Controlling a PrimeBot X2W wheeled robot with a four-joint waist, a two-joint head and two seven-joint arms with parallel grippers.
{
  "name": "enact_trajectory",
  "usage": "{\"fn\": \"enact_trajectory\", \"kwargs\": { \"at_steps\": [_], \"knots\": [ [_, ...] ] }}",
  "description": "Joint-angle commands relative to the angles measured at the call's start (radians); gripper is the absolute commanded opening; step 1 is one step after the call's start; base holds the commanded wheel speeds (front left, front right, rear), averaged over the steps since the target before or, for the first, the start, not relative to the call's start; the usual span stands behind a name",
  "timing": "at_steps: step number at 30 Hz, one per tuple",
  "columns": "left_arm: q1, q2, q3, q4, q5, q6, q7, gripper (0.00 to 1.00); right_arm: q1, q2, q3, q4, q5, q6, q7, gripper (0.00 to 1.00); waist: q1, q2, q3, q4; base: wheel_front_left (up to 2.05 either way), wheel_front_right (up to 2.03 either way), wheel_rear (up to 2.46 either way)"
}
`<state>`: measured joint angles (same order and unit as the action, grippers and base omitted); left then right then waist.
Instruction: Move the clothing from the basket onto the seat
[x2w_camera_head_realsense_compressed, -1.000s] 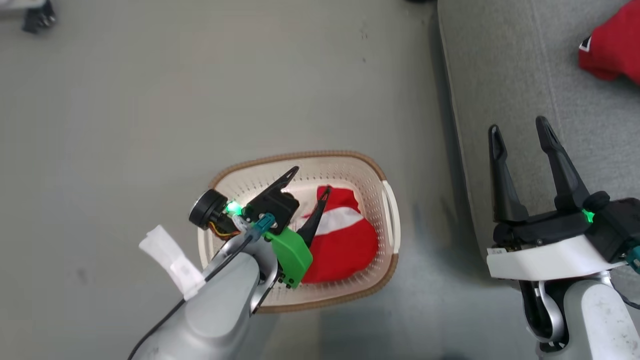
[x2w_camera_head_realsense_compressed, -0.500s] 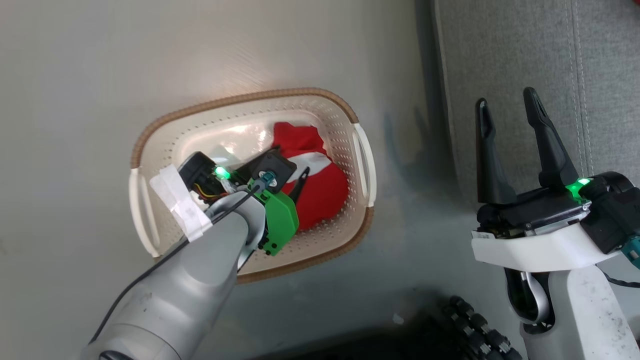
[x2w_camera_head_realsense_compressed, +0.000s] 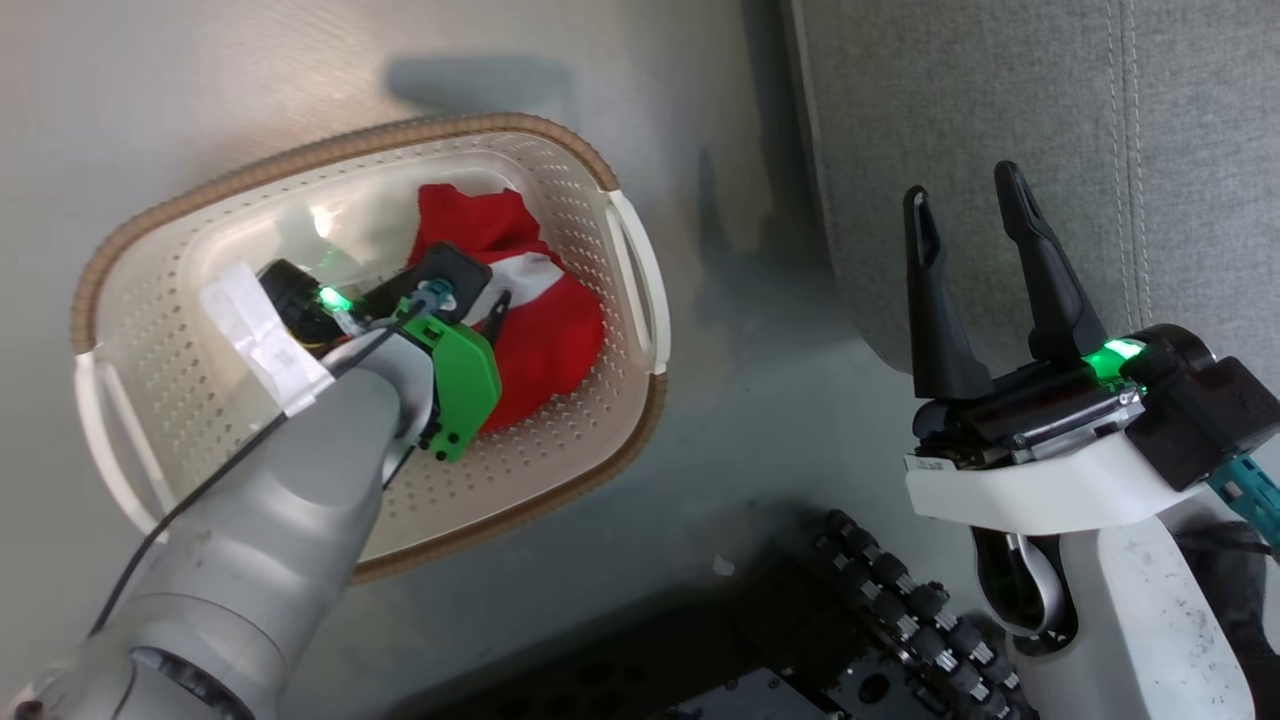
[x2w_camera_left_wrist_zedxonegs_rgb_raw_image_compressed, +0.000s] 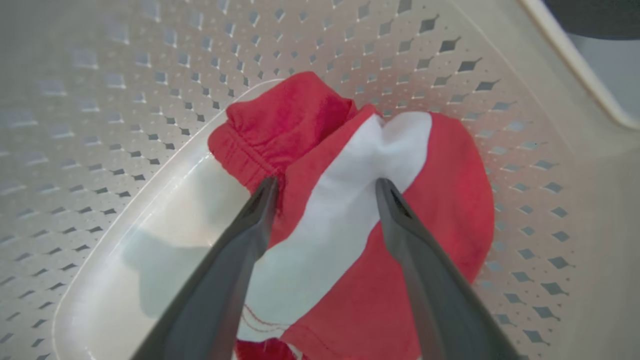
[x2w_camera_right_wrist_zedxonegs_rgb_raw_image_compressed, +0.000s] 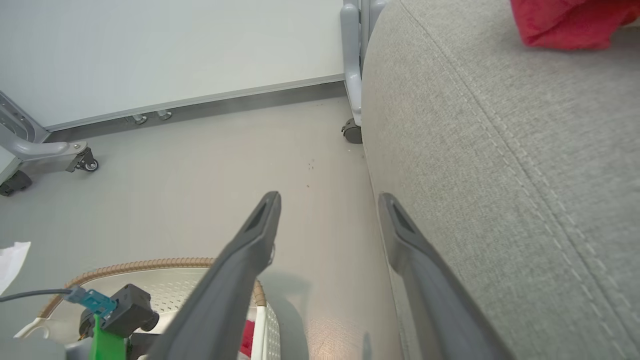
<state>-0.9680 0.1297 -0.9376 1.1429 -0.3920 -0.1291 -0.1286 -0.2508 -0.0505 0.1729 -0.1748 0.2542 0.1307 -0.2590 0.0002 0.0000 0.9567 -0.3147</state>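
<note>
A red garment of the clothing with a white stripe (x2w_camera_head_realsense_compressed: 545, 335) lies crumpled in the cream perforated basket (x2w_camera_head_realsense_compressed: 330, 150) on the floor. My left gripper (x2w_camera_head_realsense_compressed: 480, 300) reaches down into the basket. It stands open, with its fingertips on either side of the white stripe (x2w_camera_left_wrist_zedxonegs_rgb_raw_image_compressed: 350, 200), at the fabric's surface. Another red garment (x2w_camera_right_wrist_zedxonegs_rgb_raw_image_compressed: 565, 20) lies on the grey seat (x2w_camera_right_wrist_zedxonegs_rgb_raw_image_compressed: 500, 150) far ahead. My right gripper (x2w_camera_head_realsense_compressed: 960, 185) hangs open with nothing in it, beside the seat's edge (x2w_camera_head_realsense_compressed: 1000, 120) and right of the basket.
The basket wall (x2w_camera_left_wrist_zedxonegs_rgb_raw_image_compressed: 150, 75) rises closely around the left fingers. My wheeled base (x2w_camera_head_realsense_compressed: 880, 600) shows below. A grey frame on casters (x2w_camera_right_wrist_zedxonegs_rgb_raw_image_compressed: 352, 75) stands at the seat's far corner. Another caster leg (x2w_camera_right_wrist_zedxonegs_rgb_raw_image_compressed: 50, 150) and a white paper scrap (x2w_camera_right_wrist_zedxonegs_rgb_raw_image_compressed: 12, 260) are on the floor.
The head camera has tipped down and turned, shifting the whole picture. The left gripper has sunk deeper into the basket onto the garment. Both grippers stay open.
</note>
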Motion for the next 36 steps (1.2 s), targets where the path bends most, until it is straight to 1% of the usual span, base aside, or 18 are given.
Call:
{"fn": "enact_trajectory", "kwargs": {
  "at_steps": [1, 4, 9, 18, 20, 21, 30, 36],
  "knots": [
    [-0.026, 0.022, -0.008, 0.010, -0.015, -0.002, 0.006, 1.00, -0.013, 0.000, 0.005, 0.005, 0.010, 0.000, -0.006, 1.00, -0.0002, 0.0000, 0.042, -0.044, 0.00, 0.00, 0.00],
    [-0.038, 0.041, -0.030, 0.025, -0.036, -0.003, 0.027, 1.00, -0.021, 0.000, 0.009, 0.001, 0.023, 0.000, -0.007, 1.00, -0.0002, 0.0000, 0.051, -0.056, 0.00, 0.00, 0.00],
    [-0.043, 0.046, -0.064, 0.044, -0.077, -0.003, 0.076, 1.00, -0.005, 0.000, 0.010, -0.005, 0.032, 0.000, -0.007, 1.00, -0.0002, 0.0000, 0.055, -0.058, 0.00, 0.00, 0.00],
    [-0.020, 0.066, -0.145, 0.032, -0.173, -0.003, 0.187, 1.00, 0.022, 0.000, 0.012, -0.018, 0.038, 0.000, -0.007, 1.00, -0.0002, 0.0000, 0.060, -0.060, 0.00, 0.00, 0.00],
    [-0.018, 0.072, -0.159, 0.033, -0.195, -0.003, 0.207, 0.03, 0.026, 0.000, 0.008, -0.022, 0.037, 0.000, -0.007, 1.00, -0.0002, 0.0000, 0.060, -0.060, 0.00, 0.00, 0.00],
    [-0.018, 0.074, -0.164, 0.037, -0.202, -0.003, 0.215, 0.00, 0.030, 0.000, 0.007, -0.024, 0.036, 0.000, -0.007, 1.00, -0.0002, 0.0000, 0.060, -0.060, 0.00, 0.00, 0.00],
    [-0.058, 0.071, -0.209, 0.082, -0.193, -0.003, 0.165, 0.00, 0.031, 0.000, -0.001, -0.039, 0.029, 0.000, -0.007, 1.00, -0.0002, 0.0000, 0.048, -0.064, 0.00, 0.00, 0.00],
    [-0.057, 0.084, -0.209, 0.088, -0.207, -0.003, 0.079, 0.00, -0.008, 0.000, 0.018, -0.023, 0.033, 0.000, -0.007, 1.00, -0.0002, 0.0000, 0.016, -0.080, 0.00, 0.00, 0.00]
  ]
}}
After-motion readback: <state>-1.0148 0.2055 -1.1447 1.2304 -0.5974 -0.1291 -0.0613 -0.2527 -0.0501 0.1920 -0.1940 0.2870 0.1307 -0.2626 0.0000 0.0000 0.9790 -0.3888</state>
